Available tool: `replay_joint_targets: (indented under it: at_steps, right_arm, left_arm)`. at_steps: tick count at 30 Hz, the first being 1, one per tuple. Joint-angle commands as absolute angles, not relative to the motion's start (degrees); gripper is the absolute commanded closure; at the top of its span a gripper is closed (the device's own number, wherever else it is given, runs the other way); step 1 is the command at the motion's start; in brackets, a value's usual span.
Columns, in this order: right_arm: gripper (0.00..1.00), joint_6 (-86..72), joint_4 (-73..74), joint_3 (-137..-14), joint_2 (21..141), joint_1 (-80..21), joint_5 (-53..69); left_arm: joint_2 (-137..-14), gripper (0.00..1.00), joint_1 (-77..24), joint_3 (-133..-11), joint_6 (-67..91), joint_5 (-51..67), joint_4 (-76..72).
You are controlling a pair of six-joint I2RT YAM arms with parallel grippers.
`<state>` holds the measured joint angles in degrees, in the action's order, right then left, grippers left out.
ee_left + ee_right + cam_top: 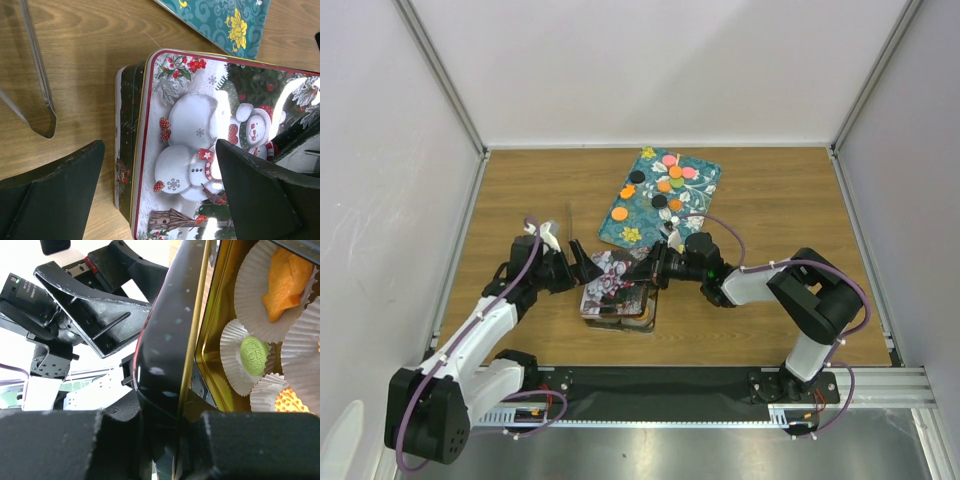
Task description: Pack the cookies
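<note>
Several orange, green, pink and black cookies (pixel 670 180) lie on the teal flowered tray (pixel 620 228). A snowman-printed lid (pixel 613 280) sits askew over the dark tin (pixel 625 318). My right gripper (pixel 642 270) is shut on the lid's right rim; in the right wrist view its pads (pixel 125 440) pinch the lid's dark edge (pixel 170 340). Beside that edge the gold tin interior (pixel 212 365) shows a green cookie (pixel 255 355) and an orange one (pixel 287 285) in white paper cups. My left gripper (pixel 588 268) stands open at the lid's left edge, its fingers straddling the lid (pixel 200 125).
Metal tongs (pixel 568 225) lie on the wooden table left of the tray, close to my left gripper; they also show in the left wrist view as tongs (pixel 42 100). The tin's dark side wall (pixel 127 125) faces that gripper. White walls enclose the table on three sides.
</note>
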<state>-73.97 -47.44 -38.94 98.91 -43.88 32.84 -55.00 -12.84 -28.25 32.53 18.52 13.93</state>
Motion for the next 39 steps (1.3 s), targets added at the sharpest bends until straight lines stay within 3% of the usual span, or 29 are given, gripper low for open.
replay_joint_targets:
  at_steps: [1, 22, 39]
  right_arm:
    - [0.97, -74.4, -52.1, -38.5, 99.0, -43.9, 33.8]
    - [0.93, -75.8, -56.1, -35.2, 100.2, -42.5, 34.6]
    - [0.73, -77.9, -61.8, -30.6, 100.6, -41.0, 34.2]
  left_arm:
    - [-55.3, 0.01, -13.7, -28.4, 31.9, 20.0, 10.8]
    - [-57.7, 0.03, -15.2, -28.3, 31.5, 20.9, 10.0]
    - [-60.1, 0.08, -17.8, -29.4, 31.2, 18.6, 12.0]
